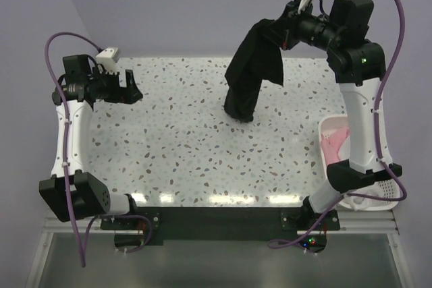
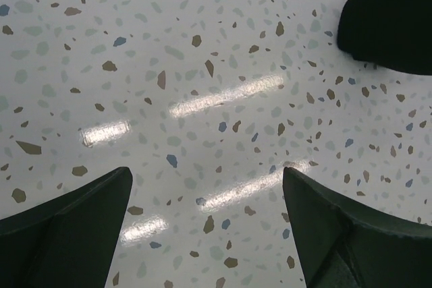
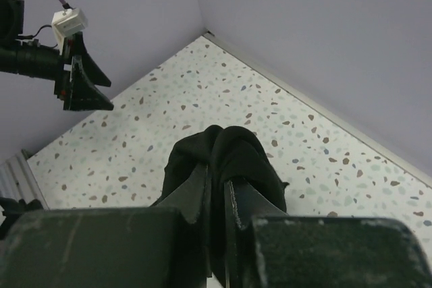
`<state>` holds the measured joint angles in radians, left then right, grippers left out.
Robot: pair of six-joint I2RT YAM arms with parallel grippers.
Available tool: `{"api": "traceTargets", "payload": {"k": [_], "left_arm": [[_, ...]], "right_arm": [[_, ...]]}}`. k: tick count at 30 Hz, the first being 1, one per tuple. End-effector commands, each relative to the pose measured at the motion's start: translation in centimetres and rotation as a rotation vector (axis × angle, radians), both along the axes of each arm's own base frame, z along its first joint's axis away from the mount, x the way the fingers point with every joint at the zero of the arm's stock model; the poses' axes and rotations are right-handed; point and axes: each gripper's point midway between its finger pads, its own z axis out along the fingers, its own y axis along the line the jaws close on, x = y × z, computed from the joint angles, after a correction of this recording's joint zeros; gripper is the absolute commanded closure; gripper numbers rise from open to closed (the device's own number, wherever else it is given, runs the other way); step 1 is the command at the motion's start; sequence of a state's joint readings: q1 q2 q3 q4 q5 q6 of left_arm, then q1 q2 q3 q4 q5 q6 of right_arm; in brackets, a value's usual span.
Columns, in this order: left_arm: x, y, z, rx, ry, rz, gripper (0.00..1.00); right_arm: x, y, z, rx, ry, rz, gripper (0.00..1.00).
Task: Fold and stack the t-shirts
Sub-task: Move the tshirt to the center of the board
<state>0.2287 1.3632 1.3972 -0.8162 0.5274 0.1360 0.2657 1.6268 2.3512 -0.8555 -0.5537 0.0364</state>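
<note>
At the near right corner of the speckled terrazzo table, a white slatted basket sits beside the right arm's base, and a pink t-shirt lies crumpled inside it, partly hidden by the arm's white lower link. Farther in, on the left side, the left gripper hangs above the table with its jaws spread wide. Its wrist view shows only the bare tabletop between its two dark fingers, with an edge of black cloth at the upper right corner. Beyond the middle of the table, toward the back right, the black t-shirt hangs in a long bunched column. Its lower end touches the tabletop (or comes so close that the overhead view cannot separate the two), and its upper part rises at a slant to the right. There the right gripper, raised high near the lavender back wall, has its jaws clamped on a gathered fold of that shirt, with black fabric bulging out past the fingertips.
</note>
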Motion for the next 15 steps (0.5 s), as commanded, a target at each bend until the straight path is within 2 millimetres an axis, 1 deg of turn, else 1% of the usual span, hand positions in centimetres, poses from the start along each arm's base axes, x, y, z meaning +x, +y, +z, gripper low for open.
{"api": "traceTargets", "payload": {"k": [1, 2, 3, 4, 5, 6, 7, 8, 9, 10, 11, 12, 13, 14, 15], "left_arm": [[0.2, -0.7, 3.4, -0.027, -0.099, -0.013, 0.01], [0.3, -0.9, 3.7, -0.036, -0.111, -0.030, 0.01], [0.3, -1.0, 3.8, -0.037, -0.121, -0.040, 0.01], [0.3, -1.3, 4.1, -0.045, -0.133, -0.059, 0.01], [0.3, -1.5, 4.3, -0.044, -0.143, -0.073, 0.01], [0.2, -1.6, 4.5, -0.031, -0.159, -0.094, 0.01], [0.1, -1.7, 4.3, -0.025, -0.163, -0.104, 0.00], [0.0, -1.9, 4.2, -0.017, -0.171, -0.123, 0.00], [0.0, -2.0, 4.0, 0.008, -0.179, -0.149, 0.00], [-0.1, -2.1, 3.3, 0.024, -0.169, -0.165, 0.00], [-0.1, -3.0, 2.9, 0.060, -0.178, -0.216, 0.00], [-0.1, -3.6, 2.3, 0.080, -0.170, -0.243, 0.00], [0.0, -3.6, 1.3, 0.126, -0.151, -0.243, 0.00], [0.1, -5.6, 0.7, 0.152, -0.158, -0.301, 0.00], [0.5, -6.2, -0.2, 0.181, -0.153, -0.324, 0.00]], "right_arm": [[-1.2, 1.1, 4.4, 0.153, -0.081, 0.052, 1.00], [-1.8, 1.0, 4.9, 0.168, -0.086, 0.054, 1.00], [-1.3, 0.5, 3.6, 0.172, -0.031, 0.021, 1.00], [-0.6, -0.7, 2.8, 0.165, -0.009, -0.033, 1.00], [-1.2, -2.6, 2.9, 0.161, -0.017, -0.083, 1.00], [1.7, -7.2, -0.7, 0.158, 0.066, -0.225, 1.00], [2.5, -10.4, -2.5, 0.159, 0.104, -0.314, 1.00], [3.4, -13.4, -7.5, 0.112, 0.212, -0.390, 1.00], [4.0, -17.8, -10.6, 0.069, 0.272, -0.497, 1.00], [4.0, -19.2, -14.1, -0.007, 0.346, -0.514, 0.90], [2.6, -21.3, -19.7, -0.175, 0.474, -0.533, 0.59], [2.7, -22.4, -23.9, -0.236, 0.599, -0.523, 0.40], [1.8, -22.7, -26.1, -0.285, 0.682, -0.500, 0.02], [0.3, -22.8, -28.1, -0.342, 0.777, -0.450, 0.01], [0.1, -22.8, -29.4, -0.350, 0.829, -0.421, 0.01]]}}
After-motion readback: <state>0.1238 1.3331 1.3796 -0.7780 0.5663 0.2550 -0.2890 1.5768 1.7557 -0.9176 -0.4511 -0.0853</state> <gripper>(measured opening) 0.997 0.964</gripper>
